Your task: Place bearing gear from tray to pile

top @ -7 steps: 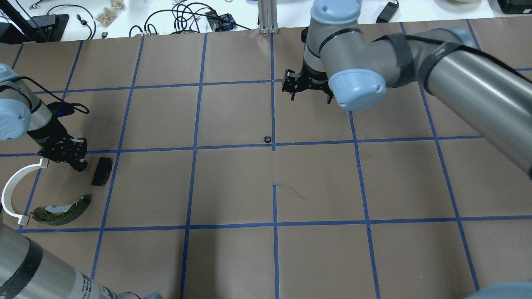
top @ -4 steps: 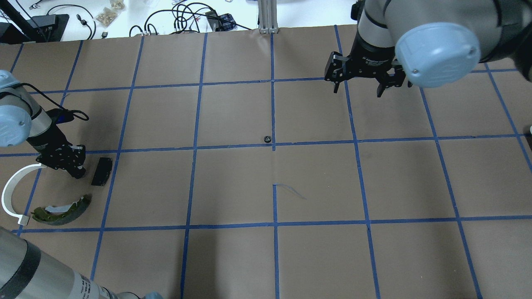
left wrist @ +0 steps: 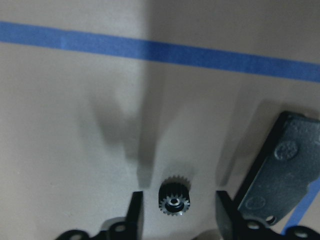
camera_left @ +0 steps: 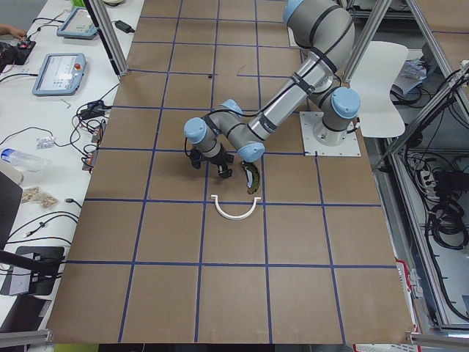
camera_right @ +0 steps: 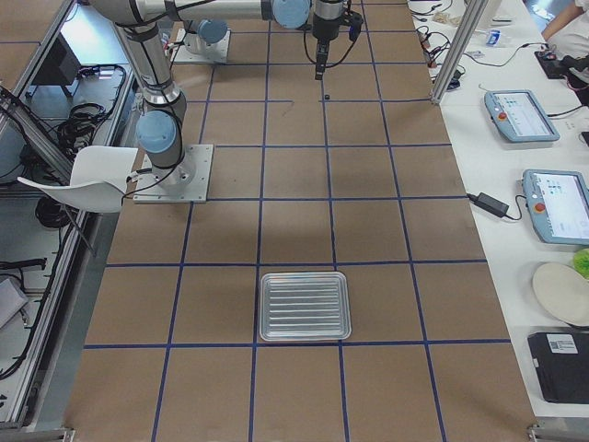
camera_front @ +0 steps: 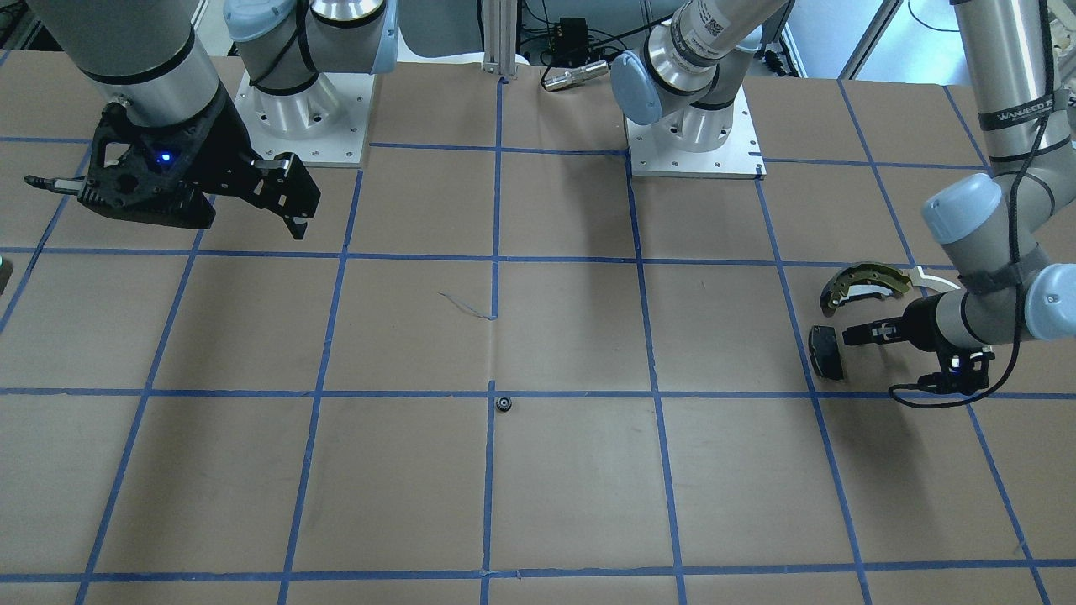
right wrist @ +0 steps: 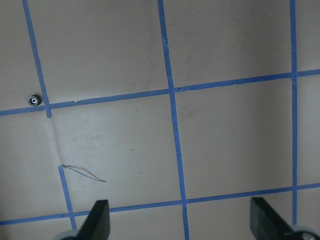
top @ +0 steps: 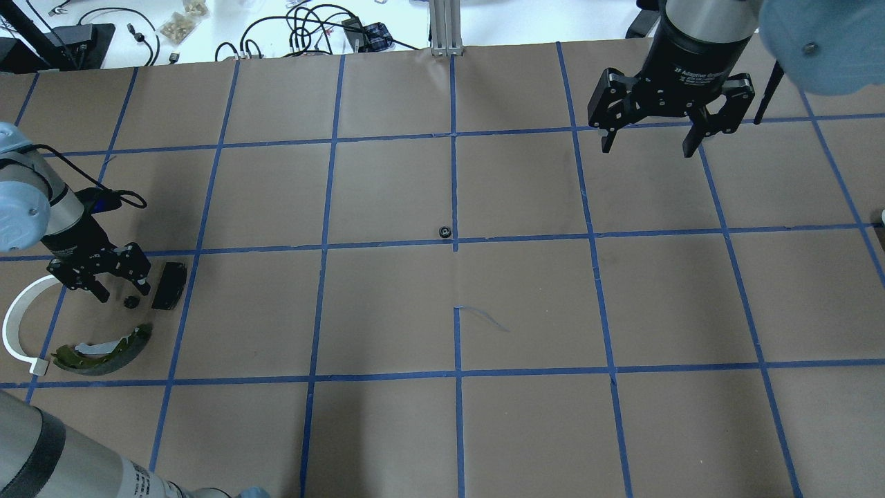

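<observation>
A small black bearing gear (top: 129, 302) lies on the paper beside the pile and shows close up in the left wrist view (left wrist: 174, 201). My left gripper (top: 124, 294) is open, with its fingers (left wrist: 134, 212) standing either side of the gear without touching it. The pile holds a black pad (top: 169, 285), an olive brake shoe (top: 104, 346) and a white arc strip (top: 17, 325). A second gear (top: 444, 232) lies at the table's centre, also seen in the right wrist view (right wrist: 34, 100). My right gripper (top: 648, 151) is open and empty, high at the far right.
A metal tray (camera_right: 305, 305) stands on the robot's right end of the table and holds no parts that I can see. Blue tape lines grid the brown paper. Cables and small items lie beyond the far edge (top: 311, 28).
My left gripper has opened and the gear now lies on the paper beside the black pad. My right gripper has swung to the right and further back.
</observation>
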Controlling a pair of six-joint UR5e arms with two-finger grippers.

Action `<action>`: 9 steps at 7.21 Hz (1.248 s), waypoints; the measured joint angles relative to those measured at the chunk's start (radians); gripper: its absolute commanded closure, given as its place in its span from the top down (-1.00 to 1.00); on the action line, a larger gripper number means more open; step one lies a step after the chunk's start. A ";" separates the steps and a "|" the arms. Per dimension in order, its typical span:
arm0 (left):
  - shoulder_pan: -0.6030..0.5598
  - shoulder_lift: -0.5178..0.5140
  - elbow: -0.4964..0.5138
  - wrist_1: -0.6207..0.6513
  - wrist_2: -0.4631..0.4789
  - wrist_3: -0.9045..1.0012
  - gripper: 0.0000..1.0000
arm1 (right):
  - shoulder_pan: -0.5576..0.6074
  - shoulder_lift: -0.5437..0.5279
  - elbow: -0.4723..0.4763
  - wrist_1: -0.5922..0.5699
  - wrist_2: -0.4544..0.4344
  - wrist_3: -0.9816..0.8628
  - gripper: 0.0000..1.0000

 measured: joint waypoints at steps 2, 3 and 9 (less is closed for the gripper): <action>-0.060 -0.003 0.119 -0.014 -0.009 -0.027 1.00 | -0.001 -0.003 0.006 -0.002 -0.007 -0.033 1.00; -0.125 -0.005 0.199 -0.045 -0.011 -0.076 1.00 | -0.001 -0.003 0.008 -0.002 -0.007 -0.033 1.00; -0.579 -0.025 0.339 -0.057 -0.209 -0.326 1.00 | 0.000 0.004 0.004 0.001 -0.008 -0.032 1.00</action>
